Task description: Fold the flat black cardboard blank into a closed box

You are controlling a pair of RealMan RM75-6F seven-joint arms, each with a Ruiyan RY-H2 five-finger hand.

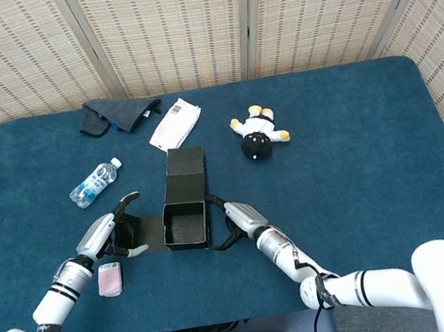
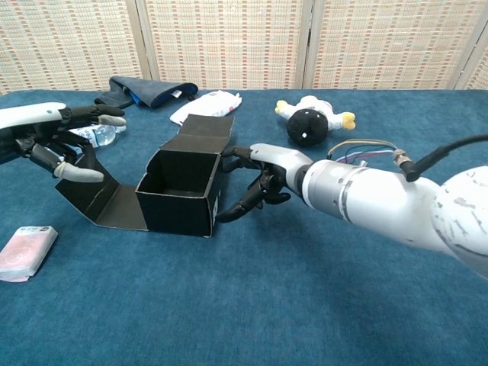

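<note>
No writing is showing on the matte black cardboard box [image 2: 183, 191], its rectangular top gaping, as the spread-fingered right hand [image 2: 255, 187] and left hand [image 2: 65, 149] are flanking it, grasping nothing.

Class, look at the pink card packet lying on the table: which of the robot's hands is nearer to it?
Left. The left hand hovers just beyond the pink packet, by the box's flat flap; the right hand is across the black box, at its right wall.
</note>
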